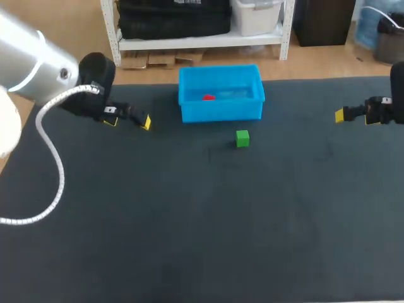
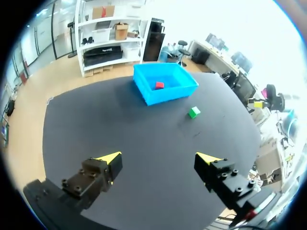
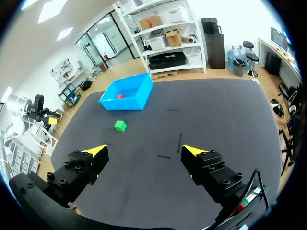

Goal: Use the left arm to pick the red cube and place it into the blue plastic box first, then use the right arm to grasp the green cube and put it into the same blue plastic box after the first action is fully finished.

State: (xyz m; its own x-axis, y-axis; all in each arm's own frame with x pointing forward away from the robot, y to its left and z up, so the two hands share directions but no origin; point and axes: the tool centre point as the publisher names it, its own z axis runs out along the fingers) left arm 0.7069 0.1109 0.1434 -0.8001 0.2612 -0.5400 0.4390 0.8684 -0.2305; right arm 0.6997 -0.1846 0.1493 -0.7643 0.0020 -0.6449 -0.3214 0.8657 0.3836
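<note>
At the left, your left gripper [image 1: 129, 120] hangs over the black mat [image 1: 189, 221]. Its fingers are wide apart. The box [image 1: 221, 112] stands a little to its right, at the far side of the mat. The red cube [image 1: 207, 97] lies inside the box, toward its left end. The green cube [image 1: 242, 138] sits on the mat just on the near side of the box, a bit right of its middle, and does not touch it. Well off to the right, your right gripper [image 3: 144, 150] hangs over the mat, fingers wide apart too. Only mat lies between it and the green cube.
</note>
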